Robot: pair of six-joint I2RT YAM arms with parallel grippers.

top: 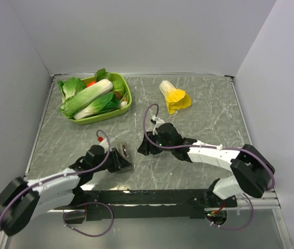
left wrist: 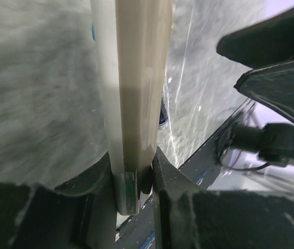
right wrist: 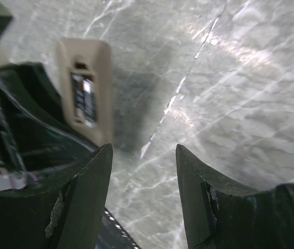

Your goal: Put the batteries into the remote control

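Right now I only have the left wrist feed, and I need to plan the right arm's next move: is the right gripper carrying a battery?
Observer: No. The right gripper is open, with nothing between its fingers.
Operator: Can its camera see the remote's battery bay?
Observer: Yes. The beige back of the remote control faces that camera. The bay is uncovered, and a dark glossy battery appears to sit in it.
Operator: Any clutter nearby?
Observer: A yellow toy cabbage lies farther back on the table, apart from both arms.
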